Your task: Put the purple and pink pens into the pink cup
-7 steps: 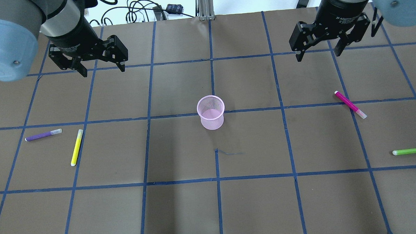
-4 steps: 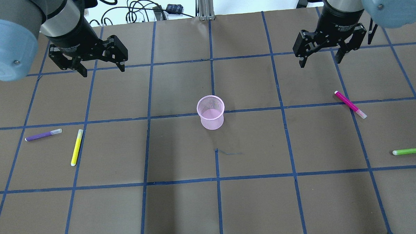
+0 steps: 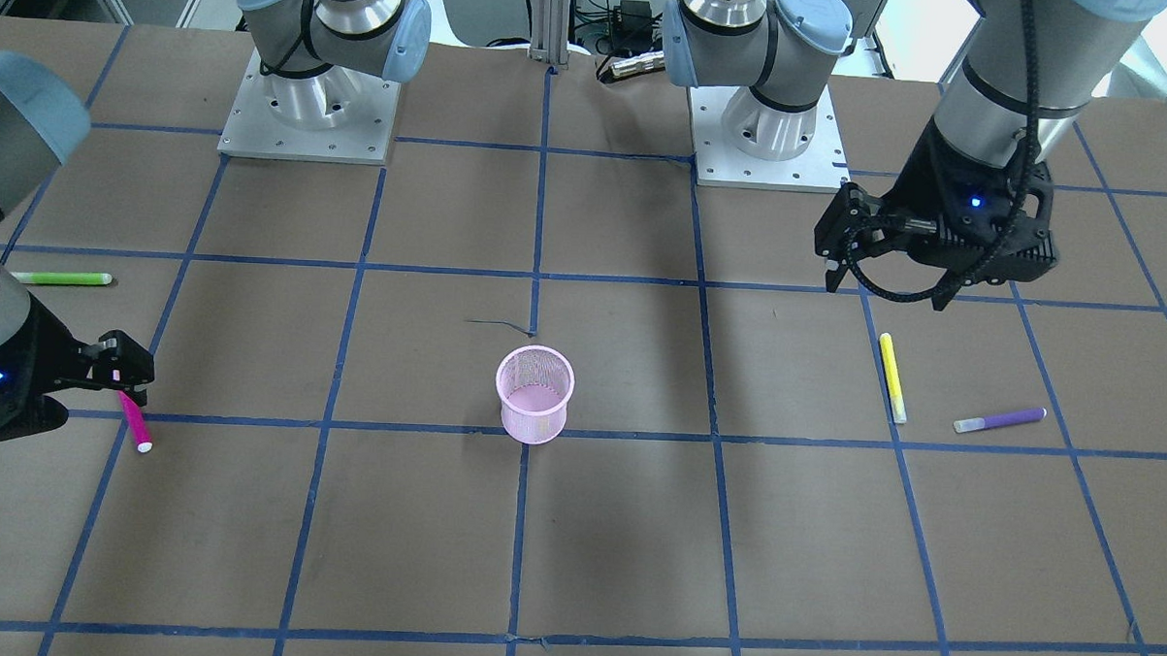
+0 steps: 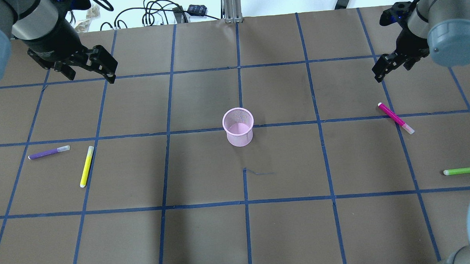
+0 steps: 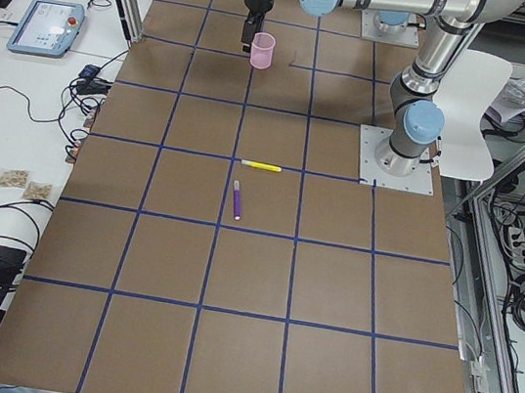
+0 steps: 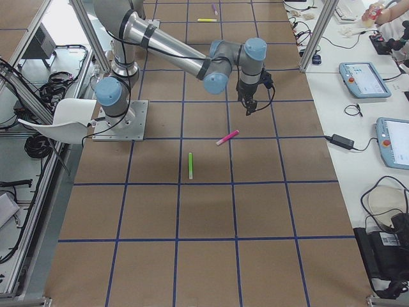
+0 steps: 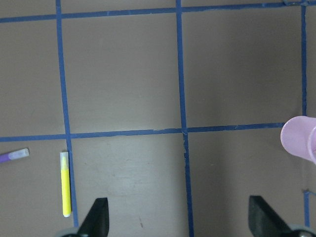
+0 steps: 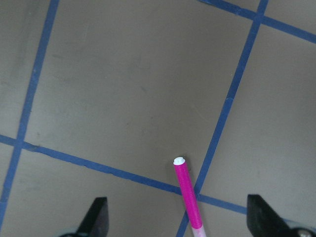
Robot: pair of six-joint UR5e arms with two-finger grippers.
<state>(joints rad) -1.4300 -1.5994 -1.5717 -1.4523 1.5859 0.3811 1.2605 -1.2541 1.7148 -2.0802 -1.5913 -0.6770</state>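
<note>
Standing upright near the middle of the table (image 4: 207, 234), the pink mesh cup (image 4: 238, 127) has its base on a line of the blue tape grid (image 4: 245, 202), well apart from every pen. The pink pen (image 4: 395, 118) lies flat on the side of the cup toward the table's right edge. It slants across a tape crossing, with its pale cap end turned toward the robot's edge.

The right gripper (image 4: 394, 69) hovers above this pen. Its wrist camera shows the two fingers (image 8: 97, 217) spread wide, with the pen's rounded white tip between them in that view and neither finger touching it.

The purple pen (image 4: 49, 152) lies flat on the side toward the left edge, its pale cap pointing toward the cup. The yellow pen (image 4: 87, 166) lies just beside it on the cup side, the two not touching.

The left gripper (image 4: 90, 73) hangs raised over the left part of the table and holds nothing. How far it sits from the robot's edge relative to the two pens cannot be told, since the fixed views disagree. Its fingers (image 7: 97, 217) stand wide apart in its wrist view — the yellow pen is near one of them and the cup's rim is at the opposite side.

A green pen (image 4: 464, 170) rests farther toward the right edge than the pink pen, and nearer the robot's edge.
</note>
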